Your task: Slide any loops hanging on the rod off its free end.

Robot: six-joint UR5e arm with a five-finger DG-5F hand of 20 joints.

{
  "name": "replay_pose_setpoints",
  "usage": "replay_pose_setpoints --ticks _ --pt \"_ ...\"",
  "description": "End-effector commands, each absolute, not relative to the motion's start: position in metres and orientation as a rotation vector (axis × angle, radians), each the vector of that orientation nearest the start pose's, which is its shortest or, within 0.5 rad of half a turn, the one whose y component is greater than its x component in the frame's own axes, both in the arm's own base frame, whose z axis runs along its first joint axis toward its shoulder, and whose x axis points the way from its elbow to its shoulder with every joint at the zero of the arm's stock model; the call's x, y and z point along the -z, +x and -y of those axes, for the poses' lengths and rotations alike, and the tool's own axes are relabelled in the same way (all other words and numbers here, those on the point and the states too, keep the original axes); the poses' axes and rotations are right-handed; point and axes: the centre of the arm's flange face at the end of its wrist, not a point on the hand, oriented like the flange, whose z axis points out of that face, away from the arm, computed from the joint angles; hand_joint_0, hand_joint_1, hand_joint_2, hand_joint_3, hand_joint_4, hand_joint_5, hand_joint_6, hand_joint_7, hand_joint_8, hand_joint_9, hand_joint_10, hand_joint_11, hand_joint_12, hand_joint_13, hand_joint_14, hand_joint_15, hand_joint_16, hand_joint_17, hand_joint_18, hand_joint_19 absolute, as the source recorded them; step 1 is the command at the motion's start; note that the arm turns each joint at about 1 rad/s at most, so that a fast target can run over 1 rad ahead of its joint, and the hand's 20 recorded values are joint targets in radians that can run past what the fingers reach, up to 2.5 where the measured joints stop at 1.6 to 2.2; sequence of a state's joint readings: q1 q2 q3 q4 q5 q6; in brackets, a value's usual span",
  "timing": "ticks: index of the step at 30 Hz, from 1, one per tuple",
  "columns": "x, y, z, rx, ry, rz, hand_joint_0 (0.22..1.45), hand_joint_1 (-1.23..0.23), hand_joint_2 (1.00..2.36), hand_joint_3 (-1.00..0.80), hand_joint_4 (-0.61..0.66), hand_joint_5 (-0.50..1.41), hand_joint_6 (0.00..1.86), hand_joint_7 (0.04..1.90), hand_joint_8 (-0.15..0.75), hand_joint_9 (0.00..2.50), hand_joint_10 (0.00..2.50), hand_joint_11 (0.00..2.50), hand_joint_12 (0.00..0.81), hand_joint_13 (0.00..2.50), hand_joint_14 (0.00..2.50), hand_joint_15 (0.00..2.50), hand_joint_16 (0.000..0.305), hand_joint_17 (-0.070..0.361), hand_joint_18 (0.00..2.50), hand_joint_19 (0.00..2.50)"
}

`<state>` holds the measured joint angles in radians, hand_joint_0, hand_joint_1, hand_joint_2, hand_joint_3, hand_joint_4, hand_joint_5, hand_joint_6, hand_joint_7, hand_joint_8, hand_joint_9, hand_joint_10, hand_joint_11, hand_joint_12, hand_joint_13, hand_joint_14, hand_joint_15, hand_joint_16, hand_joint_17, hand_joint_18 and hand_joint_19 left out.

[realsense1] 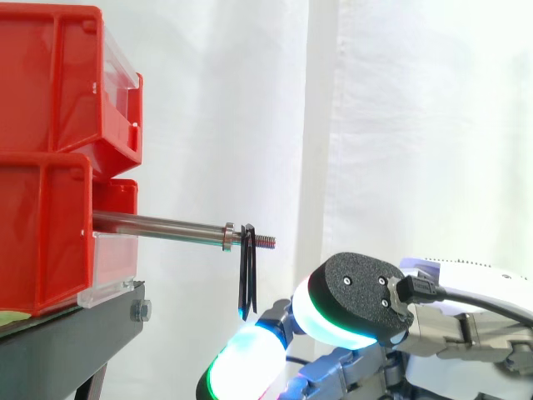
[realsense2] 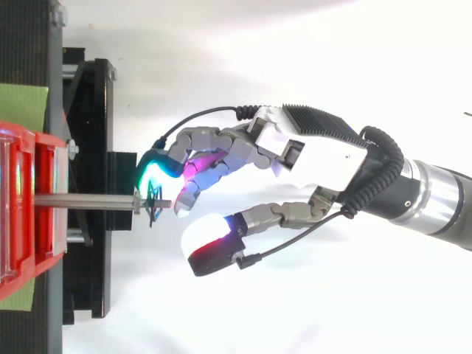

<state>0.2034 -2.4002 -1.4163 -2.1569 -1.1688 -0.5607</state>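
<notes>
A loop hangs at the free end of the rod, which points to three o'clock; spread, empty fingers of the hand hover at its five o'clock.

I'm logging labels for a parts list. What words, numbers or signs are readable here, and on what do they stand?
None: no text can be read in either view.
The red bins and the clear front of the lower one show no print.
The rod, the black loop hanging near its free end, the hand and the black stand bear no words, numbers or signs.
</notes>
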Motion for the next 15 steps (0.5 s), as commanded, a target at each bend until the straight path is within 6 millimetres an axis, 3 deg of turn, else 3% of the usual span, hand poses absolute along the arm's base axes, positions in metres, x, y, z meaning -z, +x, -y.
replay_pose_setpoints --ticks 1,10,13,15 --pt "-0.141 0.758 0.021 -0.778 0.814 -1.023 0.60 -0.63 1.01 -0.41 0.27 -0.14 0.50 1.05 0.291 0.98 0.01 0.60 0.348 0.86 0.02 0.40 0.050 0.113 0.79 0.46" --pt "-0.141 0.759 0.026 -0.776 0.813 -1.010 0.60 -0.62 1.01 -0.41 0.29 -0.14 0.50 1.01 0.292 0.98 0.01 0.61 0.347 0.86 0.01 0.40 0.050 0.113 0.79 0.46" --pt "-0.117 0.761 0.030 -0.770 0.828 -1.025 0.60 -0.62 1.01 -0.41 0.29 -0.14 0.50 1.01 0.292 0.98 0.02 0.61 0.347 0.86 0.01 0.40 0.050 0.114 0.79 0.47" --pt "-0.111 0.765 0.031 -0.785 0.840 -1.014 0.60 -0.61 1.01 -0.41 0.29 -0.13 0.50 1.00 0.292 0.99 0.01 0.61 0.348 0.86 0.01 0.40 0.050 0.113 0.79 0.47"
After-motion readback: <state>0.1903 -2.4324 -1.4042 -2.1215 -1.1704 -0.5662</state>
